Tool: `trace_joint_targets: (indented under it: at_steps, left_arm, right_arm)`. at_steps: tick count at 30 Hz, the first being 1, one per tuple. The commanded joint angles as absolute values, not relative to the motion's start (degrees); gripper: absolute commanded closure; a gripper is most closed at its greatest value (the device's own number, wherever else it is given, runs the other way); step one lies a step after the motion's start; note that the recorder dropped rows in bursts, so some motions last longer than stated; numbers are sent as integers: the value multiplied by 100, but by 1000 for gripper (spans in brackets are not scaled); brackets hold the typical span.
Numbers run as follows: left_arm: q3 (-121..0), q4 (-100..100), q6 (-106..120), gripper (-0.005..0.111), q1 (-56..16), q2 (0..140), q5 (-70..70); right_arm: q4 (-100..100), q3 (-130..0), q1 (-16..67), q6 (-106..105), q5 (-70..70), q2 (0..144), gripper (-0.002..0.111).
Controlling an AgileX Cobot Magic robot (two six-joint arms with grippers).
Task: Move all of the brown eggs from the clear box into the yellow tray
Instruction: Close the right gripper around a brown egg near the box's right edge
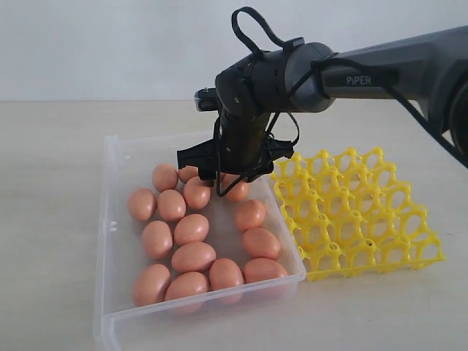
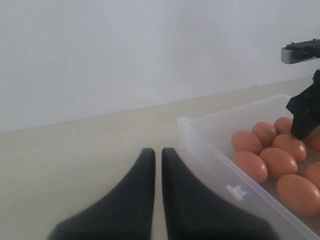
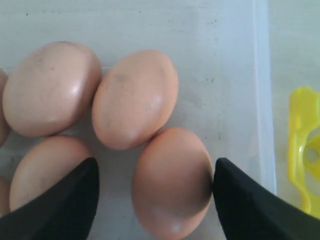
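The left gripper [image 2: 158,150] rests shut over bare table just beside the clear box [image 1: 110,219], which holds every one of the brown eggs [image 1: 191,229] I can see. The right gripper [image 3: 155,167] hangs open astride one egg [image 3: 172,200] near the tray-side wall, one finger close against it. I'd centre it, lower slightly, and close gently before lifting toward the empty yellow tray [image 1: 358,212].

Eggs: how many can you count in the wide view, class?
15 eggs, all lying in the clear box, none in the yellow tray; the arm may hide more.
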State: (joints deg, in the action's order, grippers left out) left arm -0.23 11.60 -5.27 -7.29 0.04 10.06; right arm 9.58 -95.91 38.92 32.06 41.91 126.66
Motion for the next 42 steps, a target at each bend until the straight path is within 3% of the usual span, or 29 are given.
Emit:
trace_joint_targets:
  at_steps: [1, 8, 38, 40, 42]
  left_arm:
    - [0, 1146, -556, 103, -762, 0, 988]
    - [0, 1146, -556, 103, -762, 0, 988]
    - [0, 1146, -556, 103, -762, 0, 988]
    - [0, 1146, -556, 103, -762, 0, 988]
    - [0, 1146, -556, 103, -762, 0, 988]
  right_arm:
    - [1077, -9607, 3824, 3245, 4122, 12662, 47]
    - [1091, -9607, 3824, 3285, 4022, 12734, 58]
    - [1089, -9607, 3768, 3283, 3925, 12870, 59]
    - [1089, -9607, 3768, 3283, 3925, 12870, 69]
    - [1089, -9607, 3768, 3222, 3902, 12870, 87]
